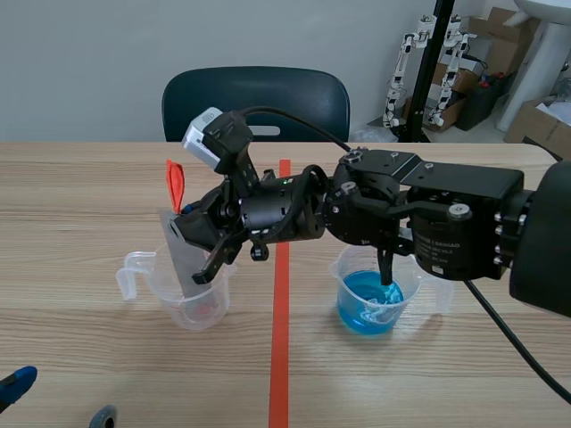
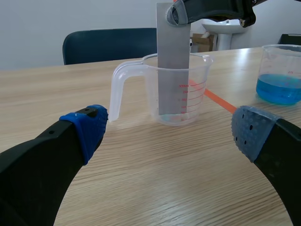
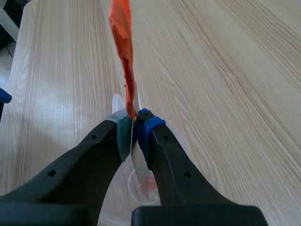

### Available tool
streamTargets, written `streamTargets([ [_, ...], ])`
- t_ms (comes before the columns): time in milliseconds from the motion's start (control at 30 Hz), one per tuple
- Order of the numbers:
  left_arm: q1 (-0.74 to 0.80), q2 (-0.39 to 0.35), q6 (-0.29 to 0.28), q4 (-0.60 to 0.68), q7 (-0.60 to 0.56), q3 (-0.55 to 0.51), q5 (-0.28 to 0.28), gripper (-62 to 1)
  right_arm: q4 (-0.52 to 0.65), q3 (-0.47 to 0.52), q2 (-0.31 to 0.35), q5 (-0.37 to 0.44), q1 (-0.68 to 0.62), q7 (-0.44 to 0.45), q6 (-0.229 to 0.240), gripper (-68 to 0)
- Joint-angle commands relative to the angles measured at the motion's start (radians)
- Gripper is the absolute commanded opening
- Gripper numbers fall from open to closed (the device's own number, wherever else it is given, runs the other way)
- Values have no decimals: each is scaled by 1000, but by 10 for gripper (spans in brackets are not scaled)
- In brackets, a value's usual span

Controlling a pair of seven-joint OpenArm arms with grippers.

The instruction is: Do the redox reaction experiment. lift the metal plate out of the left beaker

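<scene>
A grey metal plate (image 1: 184,260) with an orange tag (image 1: 175,183) at its top stands tilted in the clear left beaker (image 1: 198,303). The right arm reaches across the red line, and its gripper (image 1: 194,223) is shut on the plate's upper end. In the right wrist view the gripper (image 3: 134,125) pinches the plate (image 3: 141,172) just under the orange tag (image 3: 123,52), with the beaker (image 3: 141,194) below. From the left wrist view the plate (image 2: 173,70) has its lower end inside the beaker (image 2: 181,101). My left gripper (image 2: 169,134) stands open near the table's front edge, short of the beaker.
A second beaker (image 1: 370,299) holding blue liquid stands right of the red tape line, under the right arm; it also shows in the left wrist view as the blue beaker (image 2: 282,75). A dark chair (image 1: 254,98) stands behind the table. Boxes and robot parts lie at the back right.
</scene>
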Motion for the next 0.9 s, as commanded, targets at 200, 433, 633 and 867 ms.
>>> streamTargets([
  [200, 5, -6, -3, 7, -46, -6, -6, -58, 81, 57, 34, -25, 19, -2, 43, -669],
  [433, 5, -6, -3, 7, -46, -6, -6, -58, 215, 154, 52, -13, 19, -159, 48, -669],
  [633, 5, -6, -3, 7, -46, -6, -6, -58, 336, 234, 52, 40, 19, -292, 72, -669],
  [867, 5, -6, -3, 7, -46, -6, -6, -58, 471, 323, 52, 135, 19, -464, 73, -669],
])
